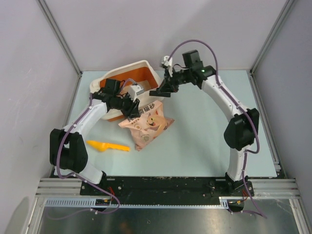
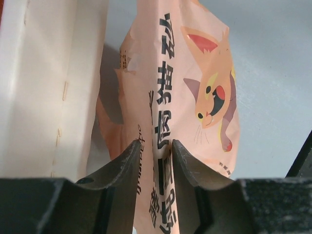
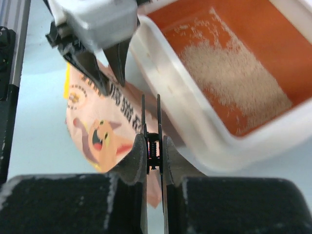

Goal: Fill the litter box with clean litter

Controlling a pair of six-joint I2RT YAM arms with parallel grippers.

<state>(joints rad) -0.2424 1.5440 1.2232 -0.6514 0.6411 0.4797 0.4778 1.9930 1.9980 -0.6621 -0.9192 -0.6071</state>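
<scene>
Left wrist view: the left gripper (image 2: 155,161) has its two fingers partly apart, with a narrow gap between them. The printed face of the pink-beige bag (image 2: 195,97) fills that gap, and the bag's upper part lies directly under the fingertips. Whether the pads touch the film cannot be told. Just left of the bag stands the cream outer wall of the litter box (image 2: 44,87).

Right wrist view: the right gripper (image 3: 151,105) is closed on a thin black clip-like thing, held between its fingers. It hovers above the line where the box's thick white rim meets the bag. Inside the box, the clean litter (image 3: 234,78) forms a pale beige patch on the orange floor. The patch covers only part of the floor, and bare orange shows around it.

Top external view: the litter box sits at the far left of the table (image 1: 204,141). The bag lies on the table just beside the box's near side, cat print facing up. The two grippers are near each other, the left over the bag's top edge and the right beside the box's right-hand corner. A yellow-orange scoop (image 1: 108,146) lies on the table near the bag's lower left, apart from the box.
</scene>
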